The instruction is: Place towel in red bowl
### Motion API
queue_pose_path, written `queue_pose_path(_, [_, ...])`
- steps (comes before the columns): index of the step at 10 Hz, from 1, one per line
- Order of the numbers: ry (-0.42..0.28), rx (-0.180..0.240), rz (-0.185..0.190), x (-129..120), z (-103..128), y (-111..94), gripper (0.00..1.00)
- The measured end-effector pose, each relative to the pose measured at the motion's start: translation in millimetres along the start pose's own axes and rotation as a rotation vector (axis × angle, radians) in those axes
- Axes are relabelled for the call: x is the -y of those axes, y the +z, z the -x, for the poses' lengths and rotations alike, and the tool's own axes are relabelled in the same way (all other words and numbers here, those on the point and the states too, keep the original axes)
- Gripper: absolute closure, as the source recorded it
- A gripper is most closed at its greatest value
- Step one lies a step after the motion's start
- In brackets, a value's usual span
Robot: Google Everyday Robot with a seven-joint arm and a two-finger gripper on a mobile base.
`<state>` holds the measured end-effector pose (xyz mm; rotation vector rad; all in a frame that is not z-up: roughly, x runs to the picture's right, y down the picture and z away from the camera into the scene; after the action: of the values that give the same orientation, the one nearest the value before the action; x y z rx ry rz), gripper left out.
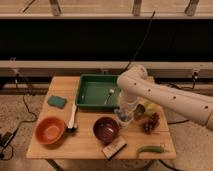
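On the left front part of the light wooden table (pixel 90 146), as the camera view shows it, sits the round orange-red shallow bowl (pixel 50 130), with nothing visible inside it. Just right of it lies a brush with a white handle and a dark head (pixel 73 119), and beyond that stands a dark maroon-brown bowl of similar size (pixel 106 129). A teal-green rectangular sponge (pixel 57 101) rests near the table's left back corner. At the back middle sits a green rectangular plastic tray (pixel 80 93) with a pale spoon (pixel 109 94) lying in it. A thick white robot arm (pixel 162 97) reaches in from the right and bends down in front of the tray's right corner. The gripper (pixel 124 115) hangs low over the tabletop, just right of the maroon bowl and well apart from the orange-red one. At its foot shows a small pale grey-white cup (pixel 120 119), on the table and largely hidden by the gripper. How wide the gripper stands, and whether it has hold of the cup, cannot be told from this view. To the right lies a dark bunch of grapes (pixel 151 123). Along the front edge rest a small brown-and-white block (pixel 114 147) and a long green chilli (pixel 151 149).
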<state>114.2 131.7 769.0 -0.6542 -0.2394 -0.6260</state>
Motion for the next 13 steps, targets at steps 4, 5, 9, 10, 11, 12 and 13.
queue_pose_path(4, [0.005, -0.008, -0.05, 4.2, -3.8, -9.4, 1.0])
queue_pose_path(5, [0.0, -0.016, -0.066, 6.3, -4.2, -18.6, 1.0])
queue_pose_path(9, [-0.043, -0.059, -0.141, 33.9, -3.4, -71.9, 1.0])
queue_pose_path(10, [-0.074, -0.064, -0.154, 50.4, 5.6, -80.6, 1.0])
queue_pose_path(11, [-0.104, -0.064, -0.164, 67.7, 15.1, -83.2, 1.0])
queue_pose_path(12, [-0.129, -0.059, -0.169, 80.9, 23.5, -82.5, 1.0])
queue_pose_path(13, [-0.16, -0.053, -0.177, 97.1, 33.1, -81.4, 1.0])
